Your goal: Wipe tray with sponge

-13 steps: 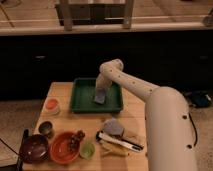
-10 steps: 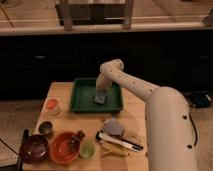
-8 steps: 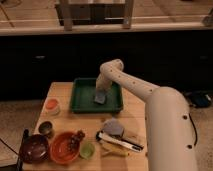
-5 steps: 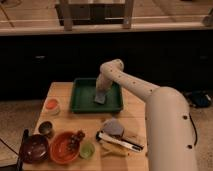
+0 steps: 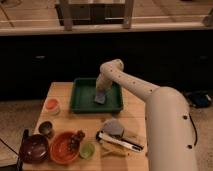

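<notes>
A green tray lies at the back of the wooden table. A grey-blue sponge rests on the tray floor, right of centre. My gripper reaches down into the tray from the white arm and sits right on top of the sponge, pressing it against the tray floor.
In front of the tray: an orange-lidded jar, a small dark cup, a dark red bowl, an orange bowl, a green cup, a grey cloth and a brush-like tool. A dark counter stands behind.
</notes>
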